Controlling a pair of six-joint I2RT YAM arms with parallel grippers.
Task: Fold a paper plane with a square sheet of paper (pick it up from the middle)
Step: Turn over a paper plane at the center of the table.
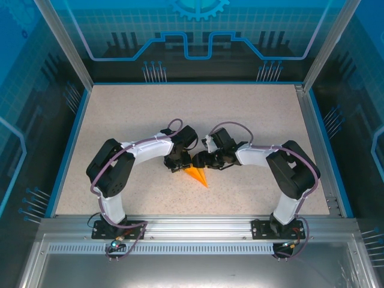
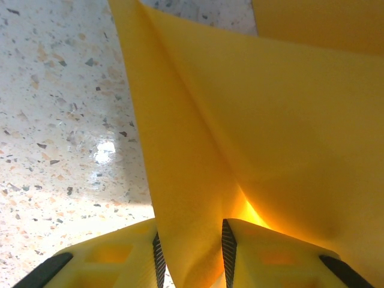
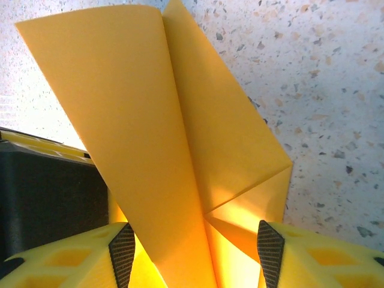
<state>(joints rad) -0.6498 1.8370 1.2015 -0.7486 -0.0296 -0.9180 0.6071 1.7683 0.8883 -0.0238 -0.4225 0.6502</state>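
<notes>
Paper plane [image 1: 198,176] tip overhead, left gripper [image 2: 192,255] pinching fold

You have a pale speckled tabletop [image 1: 120,120] before you, edged in a blue strip [image 1: 70,146], with a slotted aluminium rail [image 1: 192,247] along its near side. Behind it stands a blue circuit-pattern back panel [image 1: 198,36] bearing a gear emblem [image 1: 200,7] at top.

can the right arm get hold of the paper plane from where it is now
Probably yes: the paper plane sits between the open fingers of the right gripper, nothing blocking, while the left gripper pinches it.
</notes>
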